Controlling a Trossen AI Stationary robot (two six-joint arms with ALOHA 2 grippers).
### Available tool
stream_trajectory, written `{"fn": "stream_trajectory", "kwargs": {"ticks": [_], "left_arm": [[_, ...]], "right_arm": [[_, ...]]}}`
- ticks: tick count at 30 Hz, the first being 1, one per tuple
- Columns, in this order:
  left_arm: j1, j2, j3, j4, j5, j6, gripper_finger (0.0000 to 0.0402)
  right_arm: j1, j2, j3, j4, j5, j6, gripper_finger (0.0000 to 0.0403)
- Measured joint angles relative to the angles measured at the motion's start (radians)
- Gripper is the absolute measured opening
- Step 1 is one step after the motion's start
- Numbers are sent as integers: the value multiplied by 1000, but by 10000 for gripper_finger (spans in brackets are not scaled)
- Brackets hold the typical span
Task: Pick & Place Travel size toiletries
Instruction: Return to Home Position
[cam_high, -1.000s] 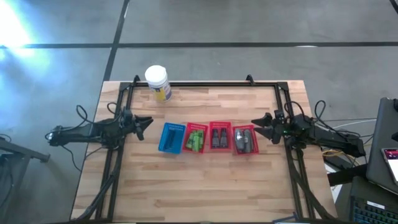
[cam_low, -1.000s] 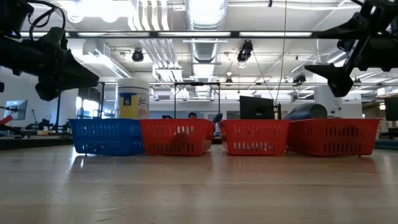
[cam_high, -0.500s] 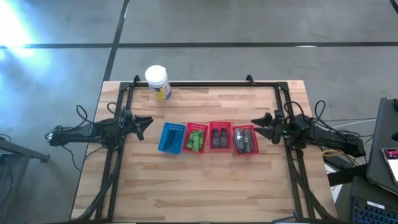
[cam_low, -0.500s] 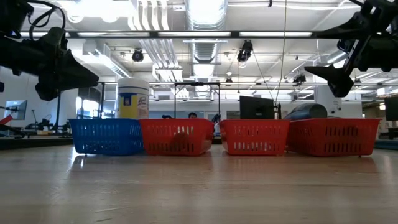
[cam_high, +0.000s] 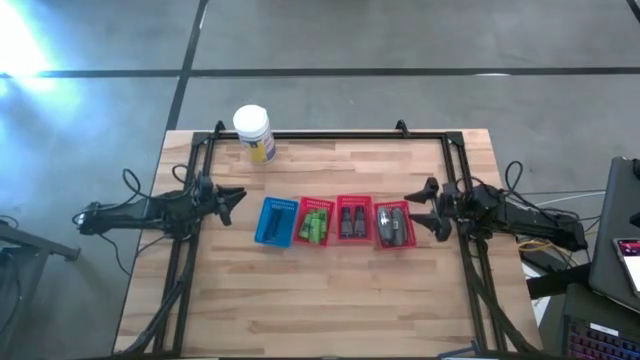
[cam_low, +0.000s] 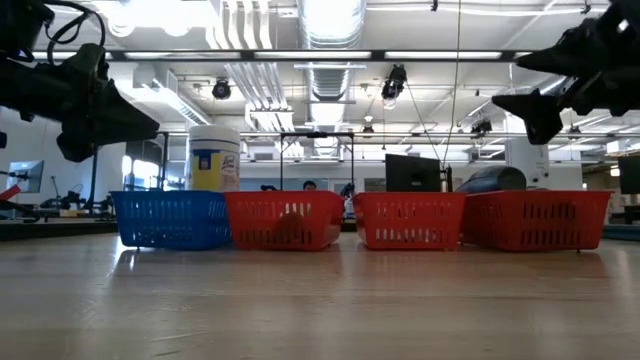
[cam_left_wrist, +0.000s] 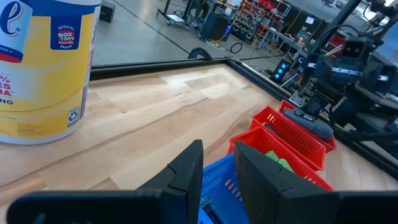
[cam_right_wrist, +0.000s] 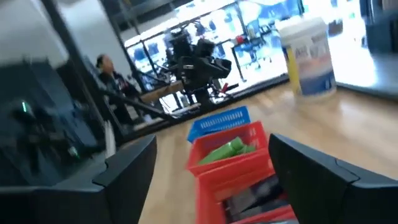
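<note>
High view: bright green bottles in red basket; left end effector, right end effector released.

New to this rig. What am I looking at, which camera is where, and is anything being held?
It is a table robot with two dark arms, each ending in two-finger jaws. The overhead picture looks straight down: the left gripper is near the left side of the wooden table, the right gripper near its right. The low picture looks level across the tabletop; the other two come from cameras on the wrists. On the table stands a row of baskets: a blue basket, then three red baskets holding green bottles, dark items and grey tubes. A white jar stands at a far corner. Both jaws are apart and hold nothing.
</note>
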Motion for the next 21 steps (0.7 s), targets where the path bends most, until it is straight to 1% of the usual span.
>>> {"fn": "stream_trajectory", "kwargs": {"ticks": [8,10,14,21], "left_arm": [[0,0,0,0,0,0,97],[0,0,0,0,0,0,97],[0,0,0,0,0,0,97],[0,1,0,0,0,0,97]], "right_arm": [[23,0,0,8,-56,-467,281],[22,0,0,-3,-54,-534,275],[20,0,0,-4,-47,-545,263],[20,18,0,-4,-47,-372,242]]}}
